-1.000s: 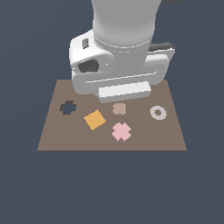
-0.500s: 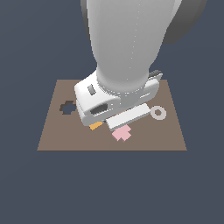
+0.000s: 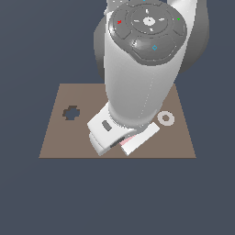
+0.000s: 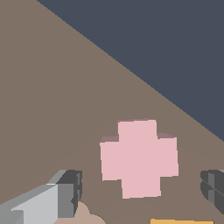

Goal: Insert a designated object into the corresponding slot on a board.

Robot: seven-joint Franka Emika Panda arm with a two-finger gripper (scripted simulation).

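On the brown board [image 3: 55,142], the dark cross-shaped slot [image 3: 71,112] sits toward the exterior view's left, well apart from the arm. The gripper [image 4: 142,192] hangs spread wide, its fingers [image 4: 70,192] flanking the pink cross [image 4: 139,157] lying flat, untouched

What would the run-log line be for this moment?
phase: pre-grasp | end effector: open, straddling pink cross | cross: flat on board | slot: empty

Arm upright over its lowered wrist, gripper [image 4: 142,192] jaws apart.
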